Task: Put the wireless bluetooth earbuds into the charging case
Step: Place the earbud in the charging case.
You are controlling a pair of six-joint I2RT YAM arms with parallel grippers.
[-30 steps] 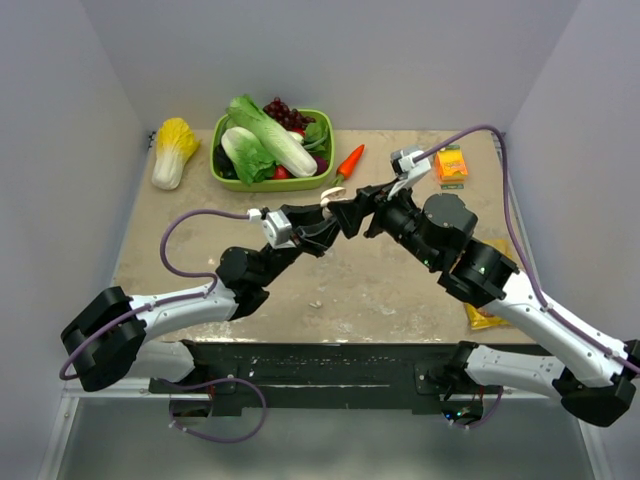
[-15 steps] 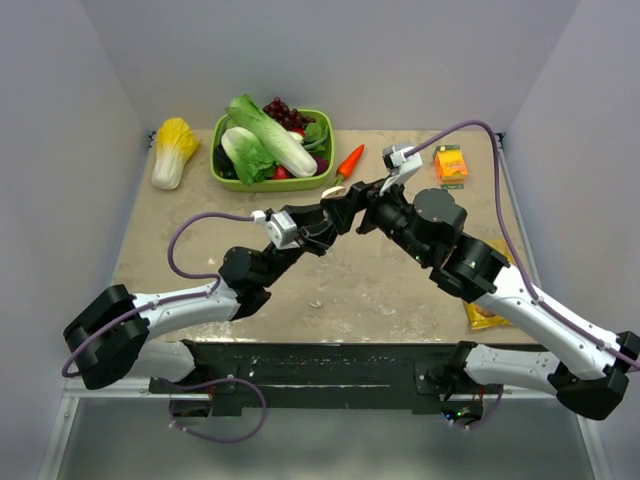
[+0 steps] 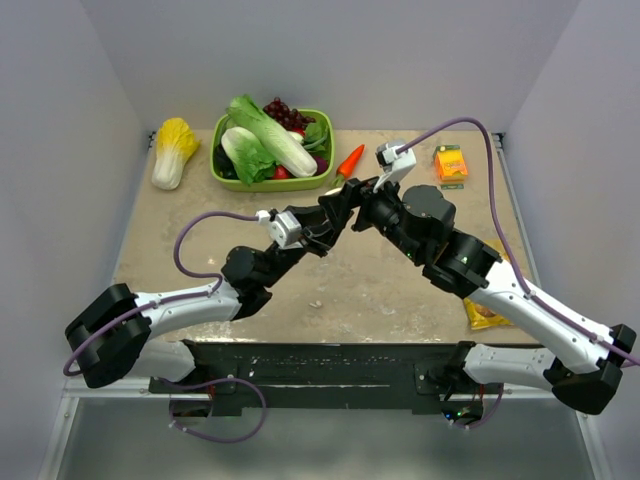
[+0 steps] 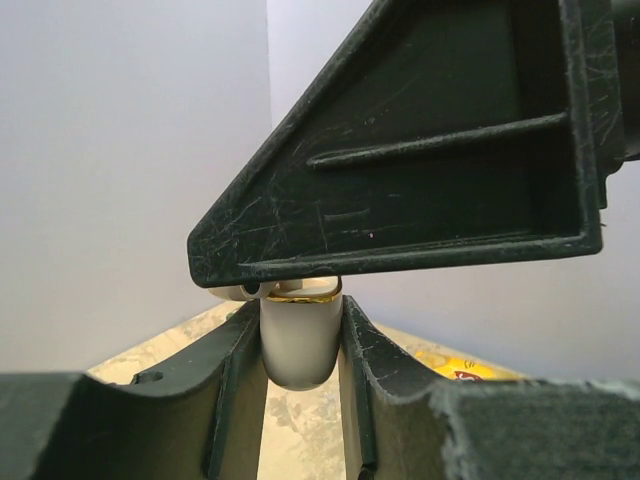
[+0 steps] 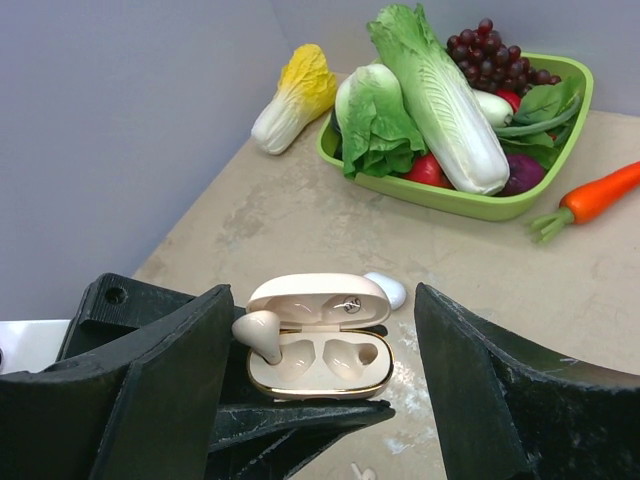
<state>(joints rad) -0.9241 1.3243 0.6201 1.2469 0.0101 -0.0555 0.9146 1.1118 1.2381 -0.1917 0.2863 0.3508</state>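
Left claw (image 4: 300,358) is clamped on the case (image 5: 320,348), holding it off the counter (image 5: 290,205) with the lid up so the right claw (image 5: 320,300), spread wide around it, can work. One earbud (image 5: 258,335) leans at the case's 9 o'clock rim (not seated, I judge); the other well is bare. A white bit (image 5: 386,290), likely an earbud, lies at 1 o'clock. The basket (image 5: 470,205) at 12 holds vegetables.
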